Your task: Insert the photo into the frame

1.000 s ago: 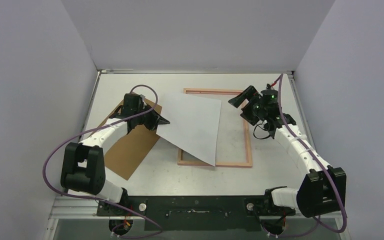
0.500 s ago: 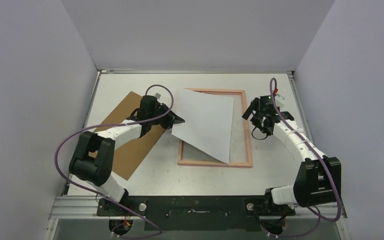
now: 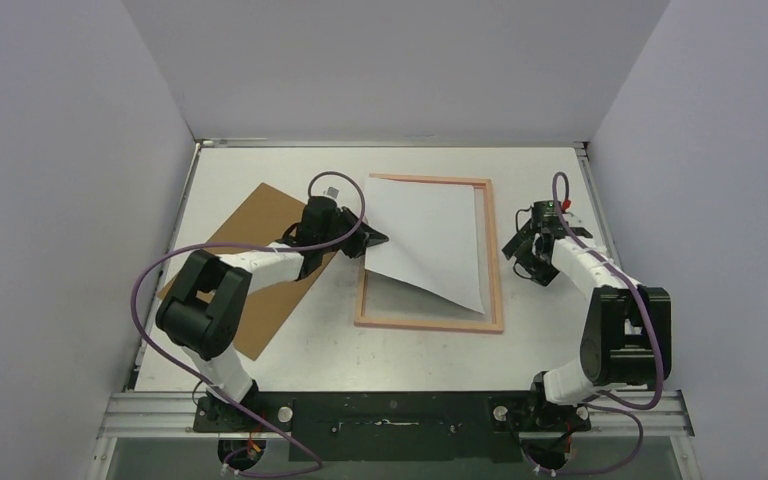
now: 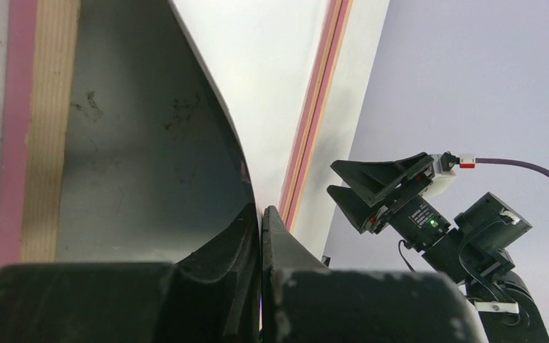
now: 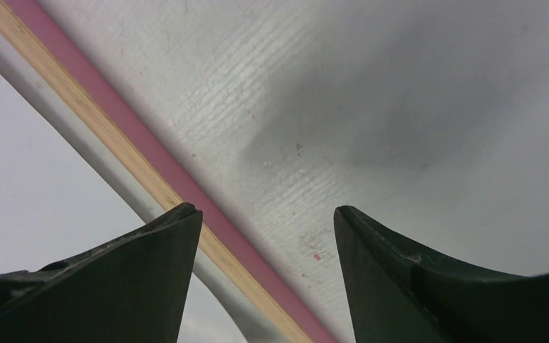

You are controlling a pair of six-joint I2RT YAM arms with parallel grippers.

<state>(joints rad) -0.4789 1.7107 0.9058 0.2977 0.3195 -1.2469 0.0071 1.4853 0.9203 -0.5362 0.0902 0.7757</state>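
While the left jaws hold the print, the rest slopes down over the frame's opening.

- Frame [image 3: 496, 250]: back up, pale wood with a pink edge, long axis running away from the arm bases, right of centre. Grey pane [image 4: 136, 143] shows inside the rails in the left wrist view.
- Brown board [image 3: 245, 300]: left of the frame, skewed, under the left arm [image 3: 260, 262]. Not in play yet.
- Photo [image 3: 430, 235]: white back up, over the frame's opening. Right edge sits low along the inside of the right rail; left edge looks raised and bowed, just over the left rail. Long axis roughly matches the frame's, but the near edge slants, so it is not seated.
- Left jaws: pressed together on the photo's left edge, a thin pinch.
- Right jaws: spread, nothing between them, hanging just outside the right rail [image 5: 136, 153], well apart from the photo.

Judgement: the move turns on the left side. The photo lies to the right of the left jaws, so that arm must lower its edge inside the left rail. The right arm is nearer the seated edge and could steady it. Risk: the raised edge lands on the rail instead of inside.
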